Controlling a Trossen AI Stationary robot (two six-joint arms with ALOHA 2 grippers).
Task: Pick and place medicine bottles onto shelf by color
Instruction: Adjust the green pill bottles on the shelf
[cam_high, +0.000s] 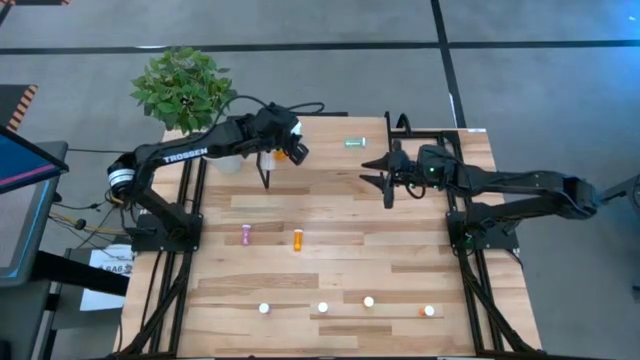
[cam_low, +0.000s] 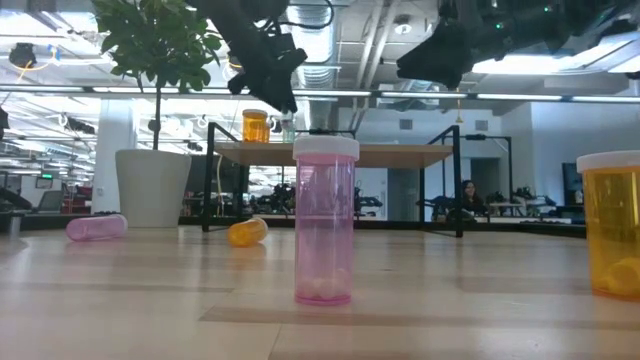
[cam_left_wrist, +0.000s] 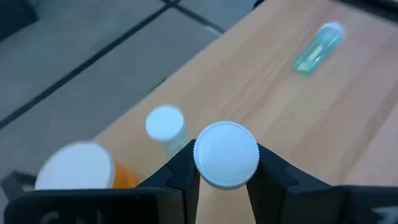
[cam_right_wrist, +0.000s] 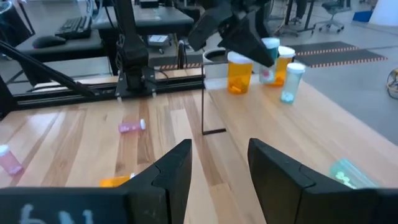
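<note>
Bottles are what you are sorting, and your left pincer (cam_left_wrist: 225, 180) is pinching one now: a white cap (cam_left_wrist: 226, 154) sits clamped between its two dark fingers, above the shelf (cam_high: 430, 100) at the far side of the surface (cam_high: 330, 240). You cannot see that bottle's body colour well; it looks pinkish in the right wrist view, perhaps. Just beside it stand an orange bottle (cam_right_wrist: 239, 73) and a pale teal bottle (cam_right_wrist: 290, 82), upright on the shelf. Another teal bottle (cam_high: 354, 142) lies on its side farther along the planks. Your right pincer (cam_right_wrist: 217, 163) hovers with its fingers spread and bare. On the surface lie a pink bottle (cam_high: 246, 234) and an orange one (cam_high: 297, 239); four more stand along the near edge.
</note>
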